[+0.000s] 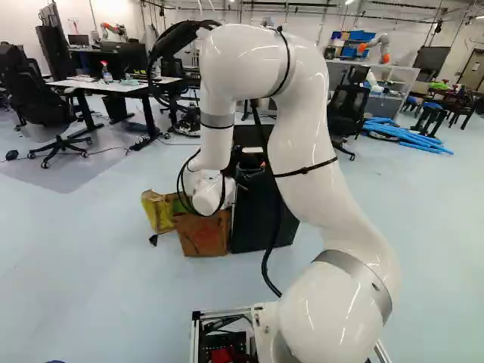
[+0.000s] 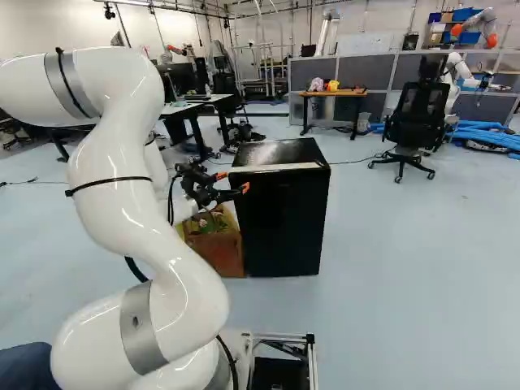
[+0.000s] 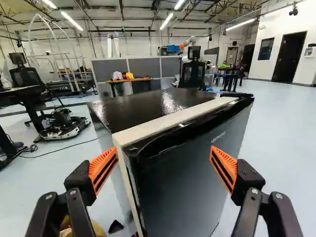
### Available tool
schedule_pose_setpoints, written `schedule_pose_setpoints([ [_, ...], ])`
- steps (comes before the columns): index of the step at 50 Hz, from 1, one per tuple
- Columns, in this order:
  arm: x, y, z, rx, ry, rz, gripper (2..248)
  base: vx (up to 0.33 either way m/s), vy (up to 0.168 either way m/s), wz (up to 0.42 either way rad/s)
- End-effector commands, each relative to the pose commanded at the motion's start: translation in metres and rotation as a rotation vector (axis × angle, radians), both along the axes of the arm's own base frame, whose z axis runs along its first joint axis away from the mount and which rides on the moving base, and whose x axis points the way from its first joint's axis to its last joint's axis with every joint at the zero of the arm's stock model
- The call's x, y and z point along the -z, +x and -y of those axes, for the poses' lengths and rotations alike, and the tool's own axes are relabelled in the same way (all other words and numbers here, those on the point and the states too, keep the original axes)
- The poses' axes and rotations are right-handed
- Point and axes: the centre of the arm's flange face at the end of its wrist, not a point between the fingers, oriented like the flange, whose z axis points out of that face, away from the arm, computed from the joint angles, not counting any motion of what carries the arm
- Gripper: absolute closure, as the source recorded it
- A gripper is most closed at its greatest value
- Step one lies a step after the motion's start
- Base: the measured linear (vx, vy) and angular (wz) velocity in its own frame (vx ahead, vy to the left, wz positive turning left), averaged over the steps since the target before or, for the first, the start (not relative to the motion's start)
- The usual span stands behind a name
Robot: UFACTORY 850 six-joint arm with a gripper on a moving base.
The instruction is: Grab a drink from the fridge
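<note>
Wrist view, glossy black boxy fridge point(image 3: 182, 177), ribbed orange pads point(image 3: 102, 168) apart

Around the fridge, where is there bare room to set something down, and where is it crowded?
The glossy top of the black box-shaped fridge looks bare, bordered by its pale front strip. The pale blue floor right of it in the right base view is bare too. The opposite side is crowded: brown box, yellow bag and white arm.
</note>
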Motion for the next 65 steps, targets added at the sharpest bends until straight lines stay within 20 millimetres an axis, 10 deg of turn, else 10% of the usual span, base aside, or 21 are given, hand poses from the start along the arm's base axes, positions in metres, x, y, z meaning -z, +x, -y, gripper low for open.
schedule_pose_setpoints([
  [65,0.006,0.013,-0.004,0.085,0.044,-0.015,3,0.000,0.000,0.000],
])
